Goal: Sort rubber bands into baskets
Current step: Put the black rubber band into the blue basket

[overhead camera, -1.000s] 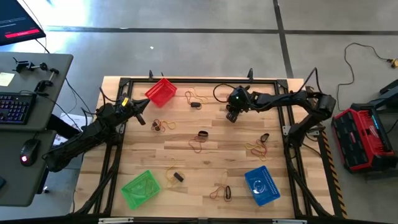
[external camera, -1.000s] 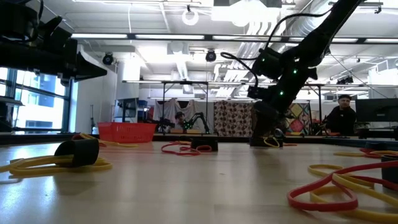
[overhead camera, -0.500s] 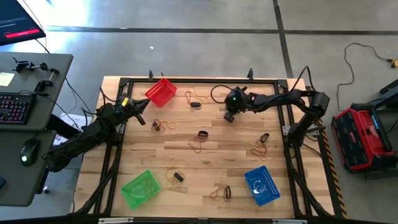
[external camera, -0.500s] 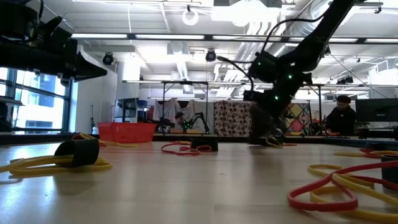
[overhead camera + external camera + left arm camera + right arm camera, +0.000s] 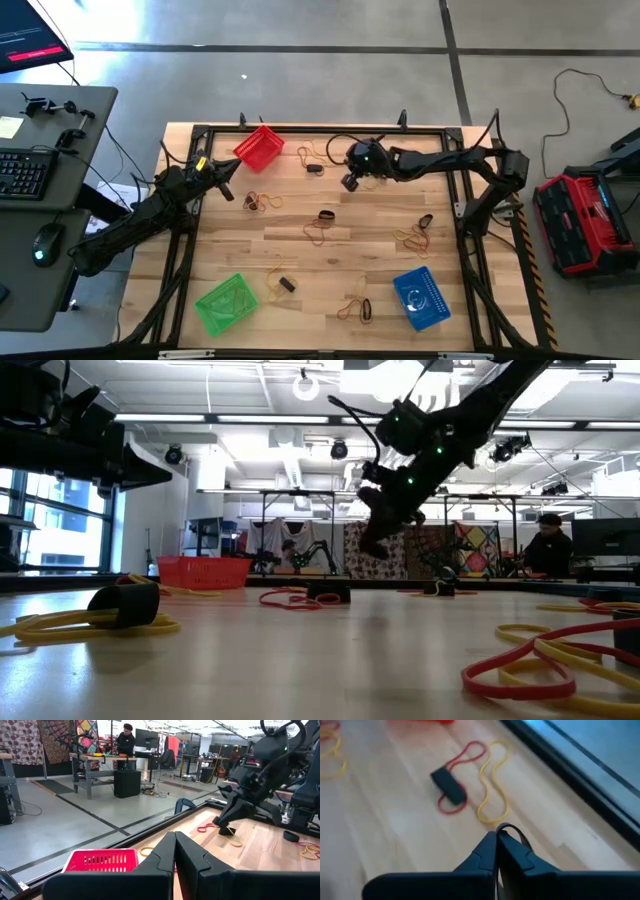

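My right gripper (image 5: 349,184) hovers over the far middle of the table, shut on a small black rubber band (image 5: 513,832). Right of the red basket (image 5: 259,147), a red, a yellow and a black rubber band (image 5: 451,787) lie together on the wood ahead of it. The green basket (image 5: 226,303) stands near left and the blue basket (image 5: 418,297) near right. More rubber bands (image 5: 322,225) lie loose across the table. My left gripper (image 5: 228,193) waits shut at the left edge, holding nothing. My right gripper pinches the black rubber band between its two fingers; only a short loop (image 5: 515,833) shows past the fingertips (image 5: 487,845). The fingers slant down toward the table's left. In the low view the gripper (image 5: 368,547) and the band hang clear of the wood.
A dark metal frame (image 5: 330,131) runs around the table. Rubber bands lie close to the low camera (image 5: 540,660), with a black one at the left (image 5: 125,603). A desk with a keyboard (image 5: 25,170) stands left of the table. A person (image 5: 548,550) is in the room behind.
My right gripper was down at the wood at the far right of the middle. It has risen clear of the table and gone toward the table's left edge, nearer the red basket, carrying the black band.
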Motion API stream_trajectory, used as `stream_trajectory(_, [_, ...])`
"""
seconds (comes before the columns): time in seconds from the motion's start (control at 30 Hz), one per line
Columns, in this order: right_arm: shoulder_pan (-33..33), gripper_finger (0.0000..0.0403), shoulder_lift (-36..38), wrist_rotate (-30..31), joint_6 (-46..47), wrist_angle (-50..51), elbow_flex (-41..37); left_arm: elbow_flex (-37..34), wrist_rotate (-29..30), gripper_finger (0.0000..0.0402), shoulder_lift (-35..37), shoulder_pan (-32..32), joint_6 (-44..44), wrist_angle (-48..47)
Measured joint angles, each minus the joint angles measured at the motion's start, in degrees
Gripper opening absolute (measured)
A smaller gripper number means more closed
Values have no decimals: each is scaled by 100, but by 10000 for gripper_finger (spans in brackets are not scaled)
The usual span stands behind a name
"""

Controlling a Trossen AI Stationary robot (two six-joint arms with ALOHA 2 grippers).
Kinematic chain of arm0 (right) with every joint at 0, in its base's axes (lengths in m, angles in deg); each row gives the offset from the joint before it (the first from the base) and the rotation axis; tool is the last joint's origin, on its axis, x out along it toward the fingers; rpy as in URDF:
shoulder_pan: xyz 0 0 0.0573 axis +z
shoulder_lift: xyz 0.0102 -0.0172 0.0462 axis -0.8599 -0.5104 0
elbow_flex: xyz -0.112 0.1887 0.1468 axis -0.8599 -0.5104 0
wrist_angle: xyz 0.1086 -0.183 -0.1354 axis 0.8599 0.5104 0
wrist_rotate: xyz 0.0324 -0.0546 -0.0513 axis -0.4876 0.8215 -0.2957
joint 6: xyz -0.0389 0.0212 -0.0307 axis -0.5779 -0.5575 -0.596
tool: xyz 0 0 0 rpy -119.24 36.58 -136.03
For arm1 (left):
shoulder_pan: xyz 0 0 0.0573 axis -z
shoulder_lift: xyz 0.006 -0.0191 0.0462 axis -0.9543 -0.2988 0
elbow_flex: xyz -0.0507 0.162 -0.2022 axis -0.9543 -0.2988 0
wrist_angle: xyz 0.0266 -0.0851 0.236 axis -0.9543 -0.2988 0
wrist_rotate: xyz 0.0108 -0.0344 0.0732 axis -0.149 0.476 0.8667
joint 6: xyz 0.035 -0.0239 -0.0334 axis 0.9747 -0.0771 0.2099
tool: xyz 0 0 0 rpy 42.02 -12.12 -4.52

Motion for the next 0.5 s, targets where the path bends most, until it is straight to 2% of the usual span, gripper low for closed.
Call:
stream_trajectory(0.1, [104, 1, 0, 191, 300, -10, 54, 0, 1, 1, 0, 2, 0, 0])
stream_trajectory(0.27, [141, 1, 2, 96, 1117, 287, -75, 2, 0, 1, 0, 2, -2, 2])
stream_trajectory(0.4, [92, 1, 2, -407, 2286, 996, -106, 1, 1, 1, 0, 2, -1, 0])
stream_trajectory(0.5, [315, 1, 1, -797, 2736, 1337, -106, 0, 2, 1, 0, 1, 0, 0])
